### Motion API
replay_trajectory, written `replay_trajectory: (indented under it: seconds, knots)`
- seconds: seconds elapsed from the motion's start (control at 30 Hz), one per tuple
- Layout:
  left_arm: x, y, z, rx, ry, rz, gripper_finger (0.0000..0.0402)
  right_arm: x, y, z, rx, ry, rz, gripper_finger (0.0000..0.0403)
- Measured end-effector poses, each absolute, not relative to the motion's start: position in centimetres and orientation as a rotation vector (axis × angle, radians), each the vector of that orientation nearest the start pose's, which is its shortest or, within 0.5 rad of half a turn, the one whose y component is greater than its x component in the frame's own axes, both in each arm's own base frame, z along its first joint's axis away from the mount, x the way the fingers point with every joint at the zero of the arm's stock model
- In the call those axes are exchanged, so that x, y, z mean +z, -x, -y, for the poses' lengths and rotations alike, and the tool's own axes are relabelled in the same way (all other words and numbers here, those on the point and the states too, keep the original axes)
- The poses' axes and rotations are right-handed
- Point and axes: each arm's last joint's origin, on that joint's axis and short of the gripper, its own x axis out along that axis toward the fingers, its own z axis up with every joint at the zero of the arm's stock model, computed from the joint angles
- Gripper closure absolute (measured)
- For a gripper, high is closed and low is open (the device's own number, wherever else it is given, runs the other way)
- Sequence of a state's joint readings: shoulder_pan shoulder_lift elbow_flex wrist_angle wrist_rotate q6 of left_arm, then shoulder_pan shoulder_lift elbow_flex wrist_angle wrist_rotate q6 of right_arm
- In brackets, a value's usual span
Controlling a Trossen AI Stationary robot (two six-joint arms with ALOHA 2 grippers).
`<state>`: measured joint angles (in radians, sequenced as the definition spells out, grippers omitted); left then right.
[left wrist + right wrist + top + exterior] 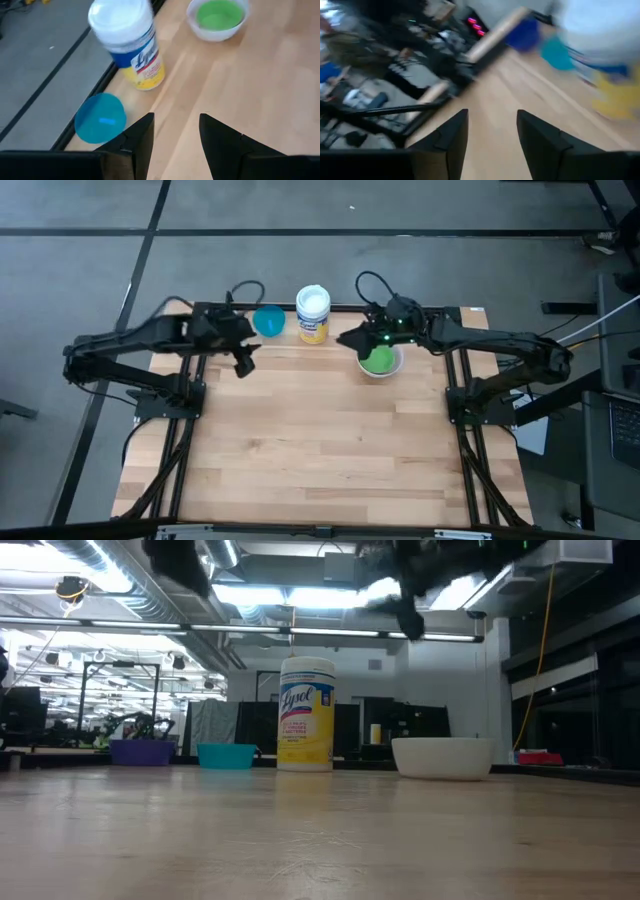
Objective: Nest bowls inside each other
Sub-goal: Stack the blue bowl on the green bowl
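A green bowl (378, 360) sits nested inside the white bowl (393, 368) at the table's far right; it also shows in the left wrist view (217, 14). The teal bowl (268, 321) stands at the far edge, left of the yellow-labelled container (313, 313). A dark blue bowl (143, 751) stands further left in the low view. My left gripper (243, 363) hangs open in the air just near of the teal bowl (100, 118). My right gripper (347, 338) is open and raised, just left of the white bowl, with nothing between its fingers (451, 135).
The container with its white lid (127, 42) stands upright between the teal bowl and the white bowl (444, 757). The table's far edge (340, 307) runs right behind them. The wide near part of the wooden table (320, 450) holds nothing.
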<state>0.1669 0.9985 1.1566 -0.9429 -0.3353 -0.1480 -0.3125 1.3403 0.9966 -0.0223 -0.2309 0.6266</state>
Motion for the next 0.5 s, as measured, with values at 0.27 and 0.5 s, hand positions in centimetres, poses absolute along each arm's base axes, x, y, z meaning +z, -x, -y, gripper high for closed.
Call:
replay_trajectory:
  seconds: [0.27,0.5]
  knots:
    - [28.6,-16.7,-6.1,0.64,0.062,-0.986,0.0249,37.9,-30.1,4.9,-0.007,-0.586,-0.147,0.0245]
    - [26.1,-14.3,-8.8,0.77,0.119,-1.134,0.0249,42.0,-29.3,3.5,-0.012,-0.487,-0.167,0.0234]
